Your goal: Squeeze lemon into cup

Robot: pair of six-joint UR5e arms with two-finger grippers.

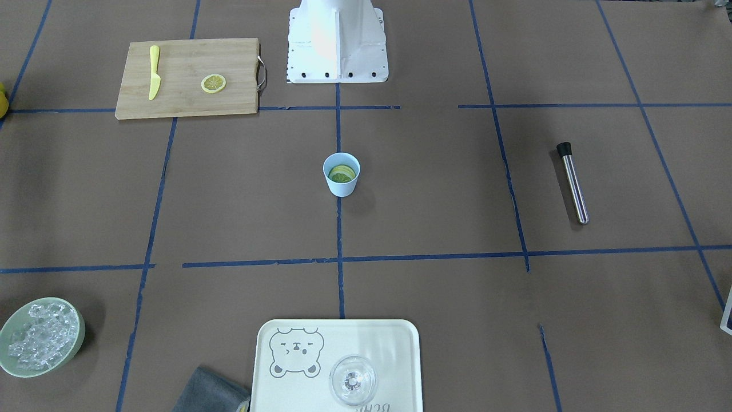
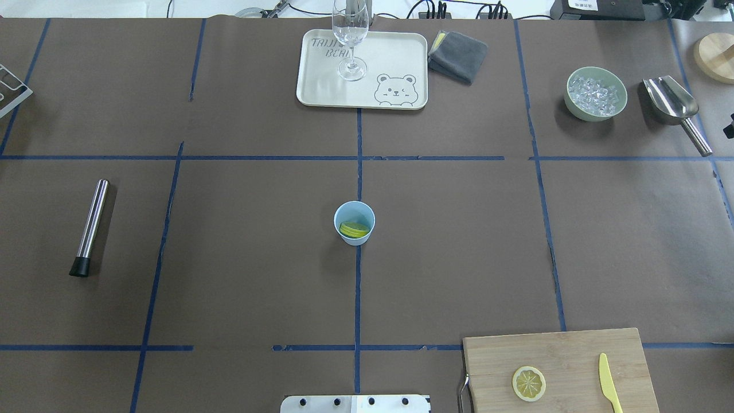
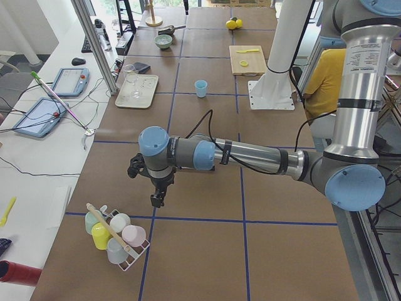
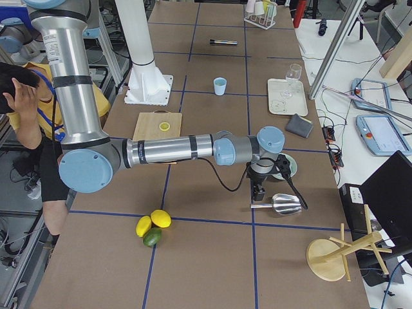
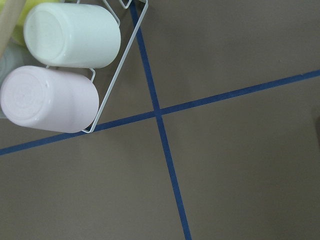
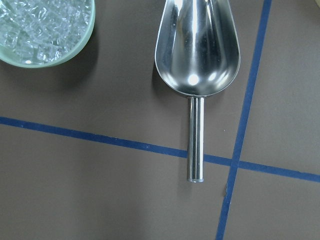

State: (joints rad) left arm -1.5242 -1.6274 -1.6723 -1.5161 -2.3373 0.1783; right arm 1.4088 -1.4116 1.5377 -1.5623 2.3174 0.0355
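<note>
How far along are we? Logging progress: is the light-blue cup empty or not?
Not empty. The lemon lies inside the upright cup, below its rim, in the overhead and front views. Whether there is juice: cannot tell.

Left arm (image 3: 250, 157) and right arm (image 4: 167, 149) looked alike: silver-grey tubes, dark grey joint housings, light-blue joint caps (image 3: 154, 142). Black cable (image 3: 208, 112) looped off each forearm, held by black straps (image 3: 227, 152). Left gripper (image 3: 156, 199) and right gripper (image 4: 259, 192) were black. White pedestal (image 1: 336, 28) sat on a white base plate (image 1: 337, 71) with black bolt heads, at 12 o'clock in the front-facing view.
</note>
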